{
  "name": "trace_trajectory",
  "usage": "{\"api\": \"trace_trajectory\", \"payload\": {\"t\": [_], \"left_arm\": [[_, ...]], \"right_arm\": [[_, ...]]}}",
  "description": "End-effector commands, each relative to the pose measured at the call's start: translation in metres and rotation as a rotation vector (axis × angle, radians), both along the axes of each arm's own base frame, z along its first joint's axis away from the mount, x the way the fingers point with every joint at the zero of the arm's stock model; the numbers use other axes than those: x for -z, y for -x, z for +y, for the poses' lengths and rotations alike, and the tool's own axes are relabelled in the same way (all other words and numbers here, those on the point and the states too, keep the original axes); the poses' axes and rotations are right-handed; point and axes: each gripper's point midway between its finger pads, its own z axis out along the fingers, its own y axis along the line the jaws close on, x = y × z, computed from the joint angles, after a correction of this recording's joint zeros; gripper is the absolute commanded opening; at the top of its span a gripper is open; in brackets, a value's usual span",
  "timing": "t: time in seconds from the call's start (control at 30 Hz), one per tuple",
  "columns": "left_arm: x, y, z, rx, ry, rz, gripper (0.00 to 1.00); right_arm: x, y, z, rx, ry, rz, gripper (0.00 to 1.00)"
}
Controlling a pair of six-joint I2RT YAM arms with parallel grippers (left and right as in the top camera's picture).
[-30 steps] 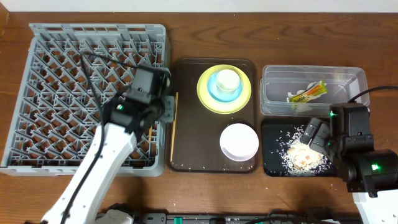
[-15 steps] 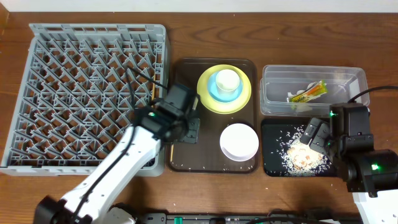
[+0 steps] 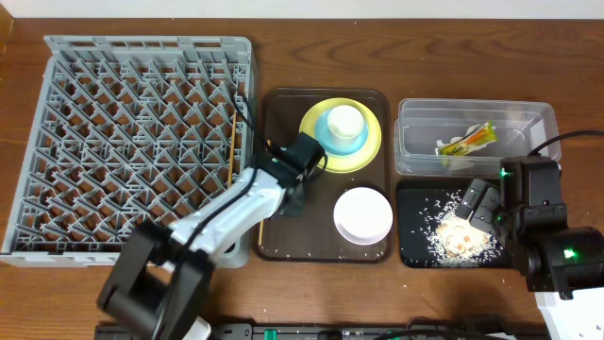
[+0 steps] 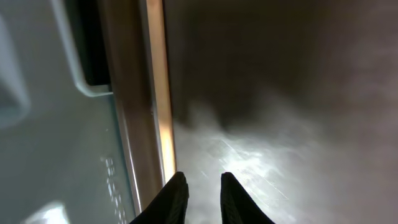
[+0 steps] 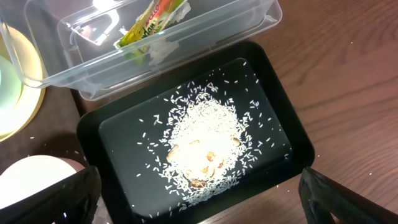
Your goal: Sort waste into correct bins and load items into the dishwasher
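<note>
Dish rack [image 3: 132,142]: left on the tabletop [image 3: 283,57]. One racked chopstick [image 3: 232,151] lies along its right edge.

Brown serving tray [image 3: 311,236]: centre. The loose chopstick [image 4: 158,112] lies along the tray's left rim, just left of the left tool [image 4: 199,190]. The jaws of this tool stand a narrow gap apart and grip nothing. The tray carries a yellow plate [image 3: 370,146] at the far end, with a light blue bowl [image 3: 342,144] and a white cup [image 3: 345,121] stacked on it. A white bowl [image 3: 362,215] sits at the near end.

Clear tub [image 3: 425,132]: far right. It holds the green-and-yellow wrapper [image 3: 469,141].

Black tray [image 3: 411,203]: near right. It holds rice grains [image 5: 199,140]. The right tool [image 5: 199,199] hangs above it, jaws spread wide, empty.
</note>
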Motion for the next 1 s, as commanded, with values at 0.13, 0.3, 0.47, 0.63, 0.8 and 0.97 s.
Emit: {"api": "trace_trajectory", "payload": {"t": [0.13, 0.3, 0.47, 0.63, 0.8, 0.97], "left_arm": [[0.015, -0.007, 0.015, -0.031, -0.083, -0.010, 0.24], [0.017, -0.009, 0.013, -0.031, -0.079, -0.017, 0.25], [0.021, -0.010, 0.013, -0.031, -0.080, -0.014, 0.28], [0.026, -0.011, 0.019, -0.033, -0.109, -0.036, 0.28], [0.031, -0.008, 0.024, -0.033, -0.128, -0.038, 0.28], [0.041, -0.001, 0.027, -0.032, -0.125, -0.032, 0.28]], "right_arm": [[-0.005, -0.001, -0.004, 0.007, 0.009, -0.012, 0.99], [-0.005, -0.001, -0.004, 0.007, 0.009, -0.012, 0.99], [-0.005, -0.001, -0.004, 0.006, 0.009, -0.013, 0.99], [-0.005, -0.001, -0.004, 0.007, 0.009, -0.012, 0.99], [-0.005, -0.001, -0.004, 0.007, 0.009, -0.012, 0.99], [-0.005, -0.001, -0.004, 0.007, 0.009, -0.012, 0.99]]}}
